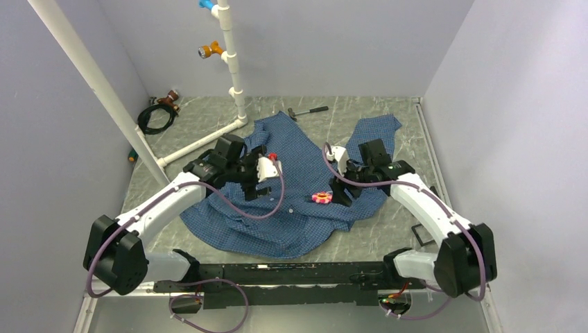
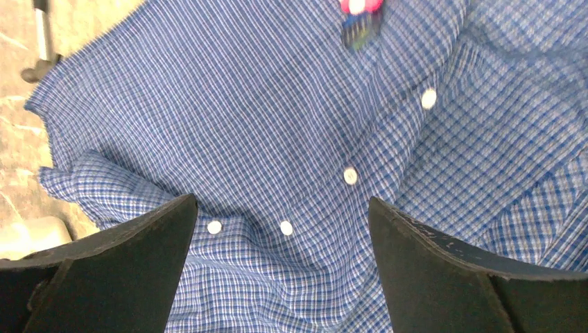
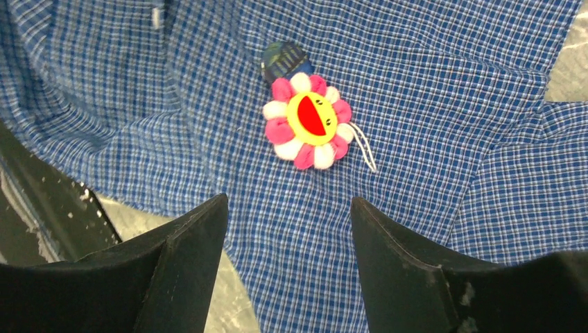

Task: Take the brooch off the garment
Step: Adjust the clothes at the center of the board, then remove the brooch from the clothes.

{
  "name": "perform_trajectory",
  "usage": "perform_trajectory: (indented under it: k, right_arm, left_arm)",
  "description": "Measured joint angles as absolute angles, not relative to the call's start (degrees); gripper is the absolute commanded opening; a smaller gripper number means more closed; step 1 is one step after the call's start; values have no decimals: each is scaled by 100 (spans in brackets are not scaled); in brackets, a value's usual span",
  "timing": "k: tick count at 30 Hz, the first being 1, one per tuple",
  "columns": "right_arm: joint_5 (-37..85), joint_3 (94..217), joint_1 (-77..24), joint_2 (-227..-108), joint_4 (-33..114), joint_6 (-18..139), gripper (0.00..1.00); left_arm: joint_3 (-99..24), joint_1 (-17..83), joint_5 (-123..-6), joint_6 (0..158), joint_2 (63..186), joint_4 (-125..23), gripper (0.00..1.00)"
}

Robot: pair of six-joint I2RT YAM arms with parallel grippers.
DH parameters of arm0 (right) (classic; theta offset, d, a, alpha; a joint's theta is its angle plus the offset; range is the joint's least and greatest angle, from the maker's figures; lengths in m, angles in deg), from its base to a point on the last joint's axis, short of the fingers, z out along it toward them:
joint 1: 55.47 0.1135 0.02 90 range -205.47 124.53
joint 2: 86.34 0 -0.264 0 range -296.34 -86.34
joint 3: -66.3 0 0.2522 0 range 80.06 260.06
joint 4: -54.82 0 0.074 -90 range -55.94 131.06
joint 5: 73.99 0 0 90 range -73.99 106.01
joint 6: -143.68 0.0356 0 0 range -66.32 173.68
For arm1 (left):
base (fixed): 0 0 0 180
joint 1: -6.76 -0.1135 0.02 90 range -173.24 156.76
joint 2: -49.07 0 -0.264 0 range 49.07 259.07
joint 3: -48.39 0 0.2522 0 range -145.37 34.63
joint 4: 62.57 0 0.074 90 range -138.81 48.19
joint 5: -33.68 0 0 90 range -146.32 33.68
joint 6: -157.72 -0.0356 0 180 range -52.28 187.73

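Shirt [image 1: 291, 222], one, blue fine-checked, lies spread and rumpled on the grey marbled table [image 1: 388, 239] between two arms. Brooch [image 3: 308, 121], one: a flower with alternating pink and white petals and a yellow centre with a red smiling mouth. It rests face up on the fabric right of the shirt's middle, near the right arm. One dark round disc [image 3: 281, 59] touches its upper edge, and one white thread [image 3: 364, 146] trails off its side. Whether it is pinned to the cloth cannot be told. Right gripper [image 3: 288, 202] hovers just short of the brooch, jaws spread, nothing between them. Left gripper [image 2: 281, 205] hangs over the button placket, jaws very wide, empty. White buttons, four counted in the left wrist view [image 2: 350, 175]. One small hammer [image 1: 308, 111] lies beyond the collar.
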State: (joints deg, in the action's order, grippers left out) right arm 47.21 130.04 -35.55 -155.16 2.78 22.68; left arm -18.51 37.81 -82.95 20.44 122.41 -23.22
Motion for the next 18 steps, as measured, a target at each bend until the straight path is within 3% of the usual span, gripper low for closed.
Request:
perform_trajectory:
  k: [8,18]
  right_arm:
    - [4418,13002,-3286,-16264,927,2709,67]
    - [3974,13004,-2768,-16926,1329,2738,64]
  left_arm:
    - [-1954,3044,-9016,3819,12197,-3332,100]
    - [-1526,2755,-8387,5473,11983,-4711,100]
